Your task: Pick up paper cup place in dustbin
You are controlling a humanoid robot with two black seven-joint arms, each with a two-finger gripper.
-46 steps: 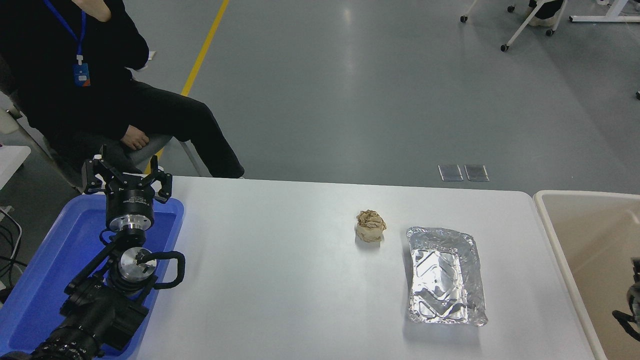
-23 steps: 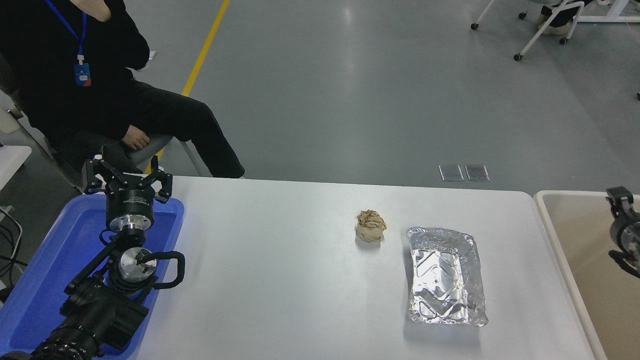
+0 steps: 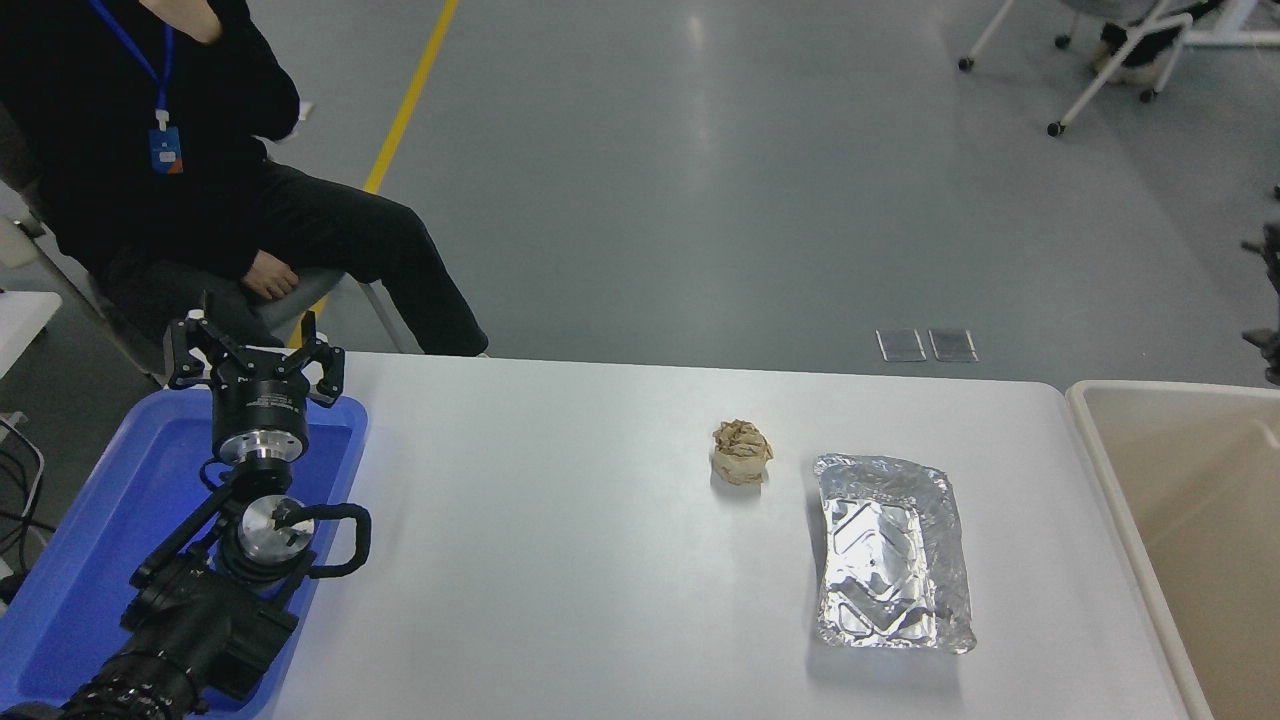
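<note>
Right pincer [image 3: 1272,300] — grip state hidden at the edge — hangs above the dustbin [image 3: 1090,420]; left pincer [image 3: 255,350] splayed.

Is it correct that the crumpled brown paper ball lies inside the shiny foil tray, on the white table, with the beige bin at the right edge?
Not quite. The head view shows the crumpled brown paper ball on the white table, left of the shiny foil tray and apart from it. The beige bin is at the right edge.
</note>
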